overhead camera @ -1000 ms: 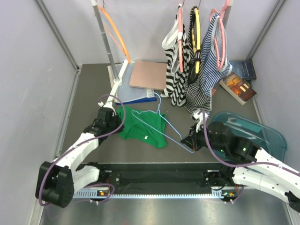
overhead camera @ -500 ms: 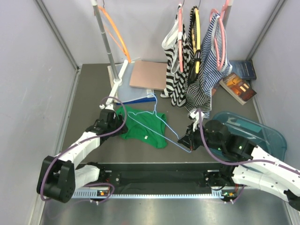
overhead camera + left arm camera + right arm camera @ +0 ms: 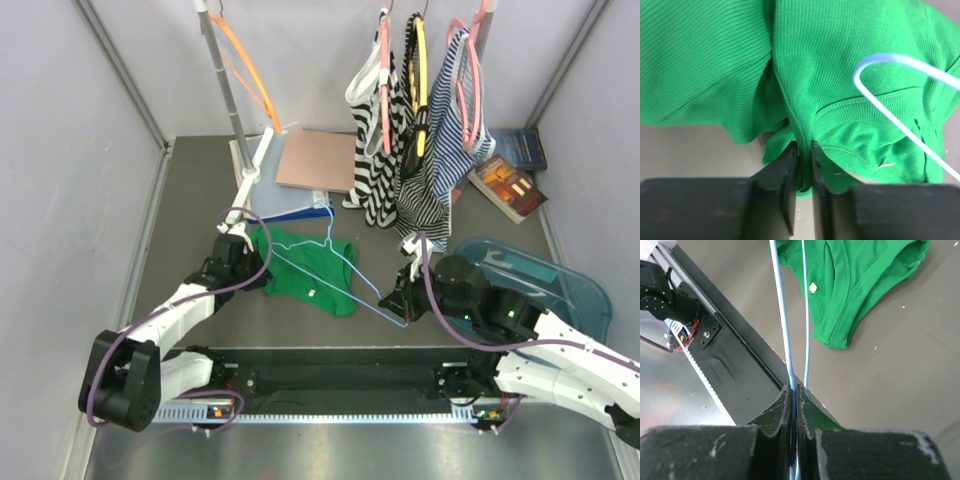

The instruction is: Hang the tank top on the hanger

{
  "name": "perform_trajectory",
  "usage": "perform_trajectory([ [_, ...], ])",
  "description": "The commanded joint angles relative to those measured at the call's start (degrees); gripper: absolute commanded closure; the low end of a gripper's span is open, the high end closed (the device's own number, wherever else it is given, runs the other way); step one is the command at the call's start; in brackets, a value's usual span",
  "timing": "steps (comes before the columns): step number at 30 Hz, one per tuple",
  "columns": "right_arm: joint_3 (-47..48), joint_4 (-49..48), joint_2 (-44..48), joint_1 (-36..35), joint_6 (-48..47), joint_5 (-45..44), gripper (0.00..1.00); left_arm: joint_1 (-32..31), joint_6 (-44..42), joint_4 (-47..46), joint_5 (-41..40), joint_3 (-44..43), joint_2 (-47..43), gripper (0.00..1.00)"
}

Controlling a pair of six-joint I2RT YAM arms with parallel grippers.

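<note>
Regripping after a brief release, the left gripper (image 3: 804, 150) pinches a fold of the tank top (image 3: 715, 60) (right gripper (image 3: 794, 390) clamps the hanger (image 3: 781, 315)), seemingly ready for threading.

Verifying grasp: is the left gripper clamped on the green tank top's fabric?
Yes, the left gripper pinches a fold of the tank top between its jaws.

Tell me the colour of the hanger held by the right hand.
Light blue; the hanger shows best in the right wrist view, pinched in the right hand.
</note>
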State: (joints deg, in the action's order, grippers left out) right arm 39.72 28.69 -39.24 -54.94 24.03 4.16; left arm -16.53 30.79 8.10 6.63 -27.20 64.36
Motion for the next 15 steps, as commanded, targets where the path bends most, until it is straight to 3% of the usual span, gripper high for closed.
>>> perform_trajectory([
  [1,2.1,0.5,2.4,0.3,-0.9,-1.7,1.0,0.0,0.2,-2.9,0.2,-0.4,-1.3,0.94],
  [3,2.6,1.7,2.9,0.2,-0.9,-1.9,1.0,-0.1,0.1,-1.7,-1.4,-1.3,-1.7,1.0],
  [15,2.5,5.8,5.3,0.2,1.9,-0.3,1.0,-0.1,-1.0,2.7,-7.8,-5.8,-4.0,1.0],
])
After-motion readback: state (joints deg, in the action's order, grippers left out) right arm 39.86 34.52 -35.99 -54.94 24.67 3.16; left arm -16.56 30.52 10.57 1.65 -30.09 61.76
